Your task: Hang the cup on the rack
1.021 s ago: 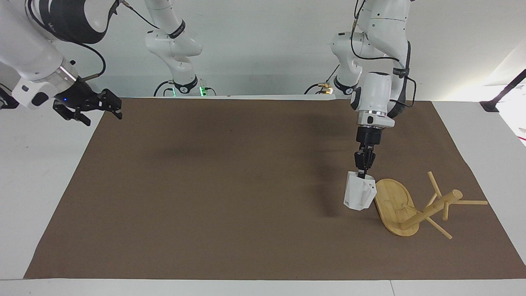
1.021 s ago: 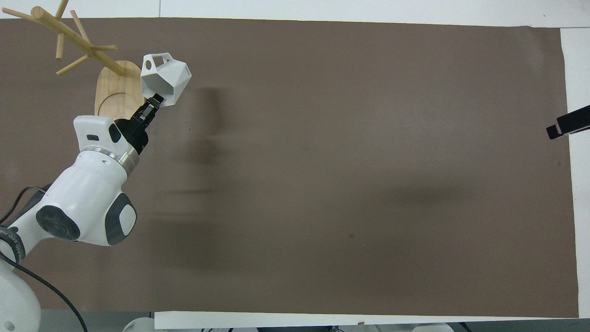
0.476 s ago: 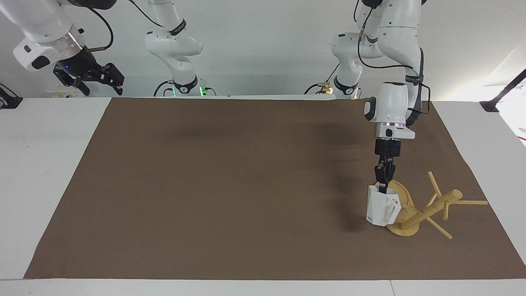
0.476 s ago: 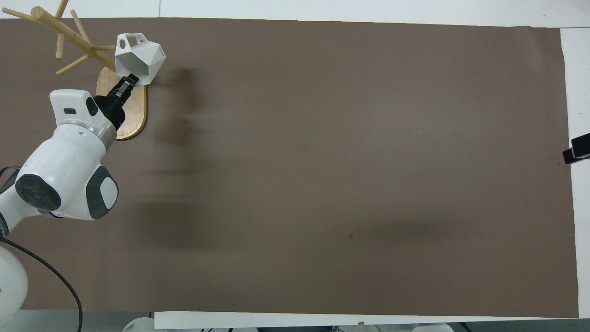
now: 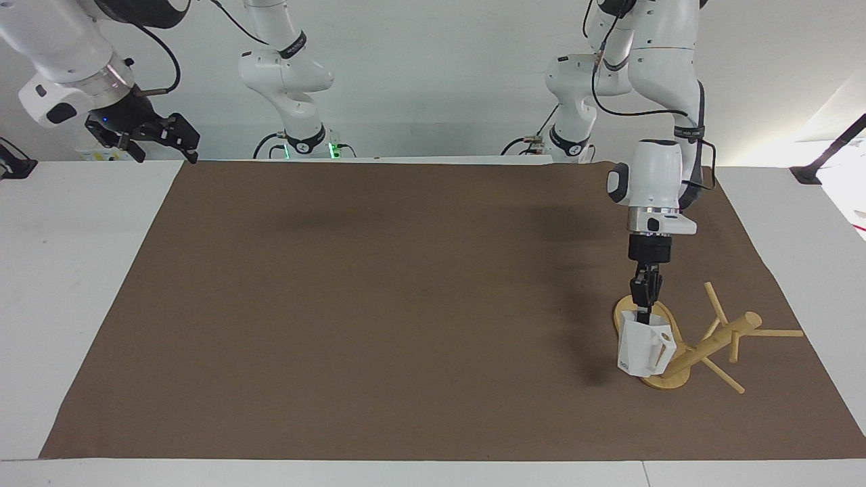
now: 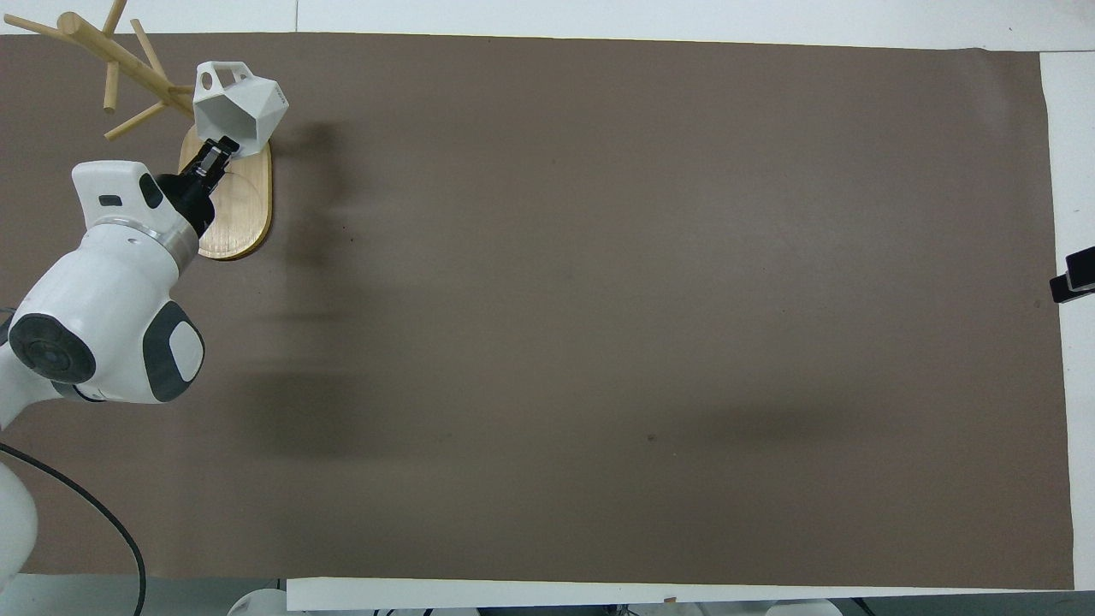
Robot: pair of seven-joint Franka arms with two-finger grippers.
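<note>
Cup (image 5: 645, 348): white, faceted, angular sides, blocky handle with a hole. Rack (image 5: 703, 346): pale bamboo, flat oval base, round post leaning steeply, thin pegs; stands on brown mat (image 5: 406, 304) toward left arm's end. Left gripper (image 5: 644, 312) points down at a steep slant, clamped on cup rim; cup hangs over the base, handle toward the post. Right gripper (image 5: 145, 132) waits raised over the mat's corner, fingers apart.

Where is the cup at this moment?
The cup hangs from the left gripper over the rack base, at the left arm's end of the table.
</note>
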